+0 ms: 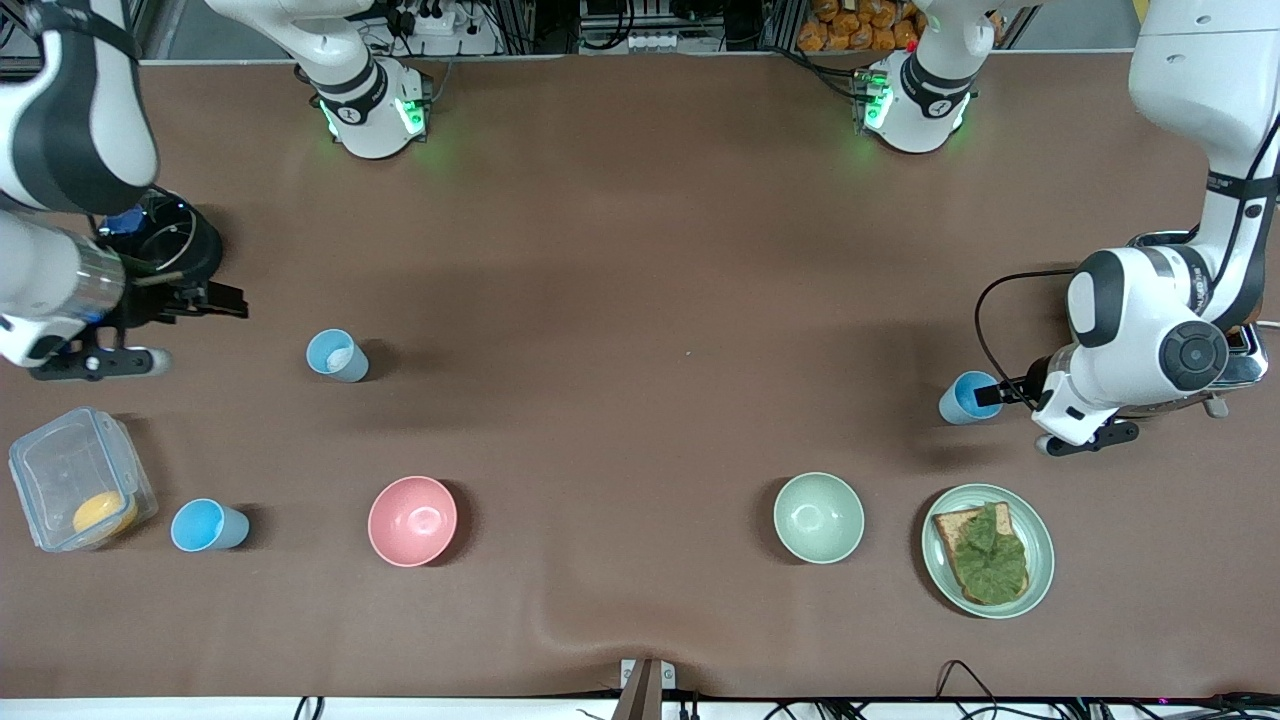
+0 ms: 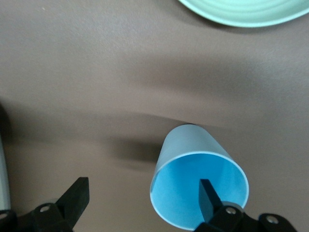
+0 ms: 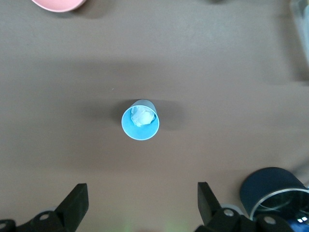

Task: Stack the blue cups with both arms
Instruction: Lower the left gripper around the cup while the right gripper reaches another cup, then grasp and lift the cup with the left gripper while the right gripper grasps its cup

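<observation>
Three blue cups stand on the brown table. A sky-blue cup is at the left arm's end; in the left wrist view it fills the foreground. My left gripper is open, with one finger inside the cup's mouth and the other finger outside, apart from it. A paler cup with something whitish inside shows in the right wrist view. My right gripper is open and empty, short of that cup. A third cup stands nearer the front camera.
A pink bowl and a green bowl sit toward the front camera. A green plate holds toast with lettuce and shows in the left wrist view. A clear lidded box and a dark round container are at the right arm's end.
</observation>
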